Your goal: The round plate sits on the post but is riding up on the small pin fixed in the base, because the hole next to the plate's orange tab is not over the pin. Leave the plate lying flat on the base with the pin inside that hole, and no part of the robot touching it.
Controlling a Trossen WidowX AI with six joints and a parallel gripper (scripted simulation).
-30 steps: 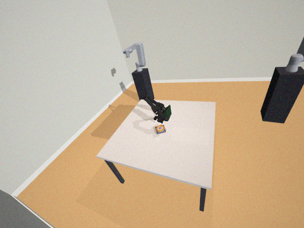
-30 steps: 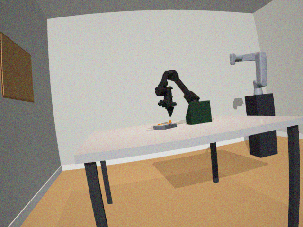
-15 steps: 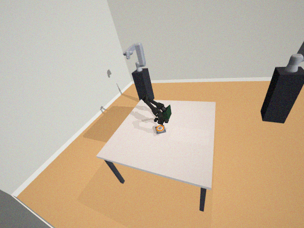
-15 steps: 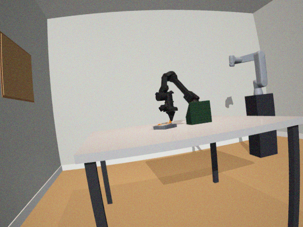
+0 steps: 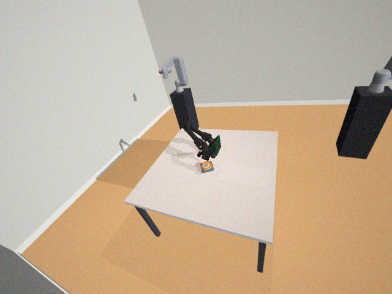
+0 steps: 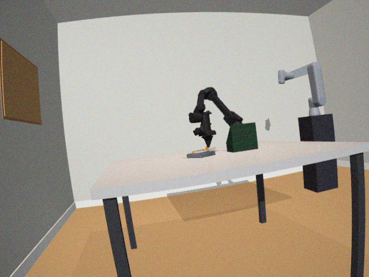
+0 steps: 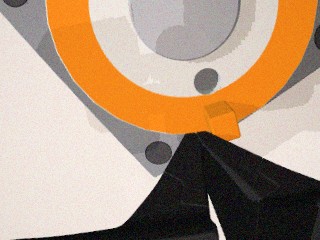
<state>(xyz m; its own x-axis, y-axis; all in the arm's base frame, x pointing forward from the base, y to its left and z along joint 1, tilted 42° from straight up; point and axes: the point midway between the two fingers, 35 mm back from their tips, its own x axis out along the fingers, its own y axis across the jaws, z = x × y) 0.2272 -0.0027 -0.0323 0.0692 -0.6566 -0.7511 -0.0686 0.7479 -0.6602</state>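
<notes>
The round plate [image 5: 202, 166] [image 7: 75, 75], white with an orange ring, sits around the grey post [image 5: 206, 164] [image 7: 185, 25] on the grey base [image 5: 207, 171] [image 6: 200, 155] [image 7: 122, 132]. In the exterior view the plate looks slightly tilted. Its orange tab [image 6: 207, 148] [image 7: 223, 122] stands up at the rim, and the hole [image 7: 206, 81] beside it shows dark grey. I cannot make out the pin. My gripper [image 5: 207, 159] [image 6: 208, 146] [image 7: 195, 142] is shut and empty. Its tips are at the plate's rim, close beside the tab; whether they touch is unclear.
A dark green block [image 5: 215, 146] [image 6: 243, 137] stands on the table [image 5: 240, 202] [image 6: 143, 169] beside my arm, behind the base. A grey arm [image 5: 180, 69] [image 6: 316, 85] on a black pedestal [image 5: 184, 109] [image 6: 315, 128] stands beyond the table.
</notes>
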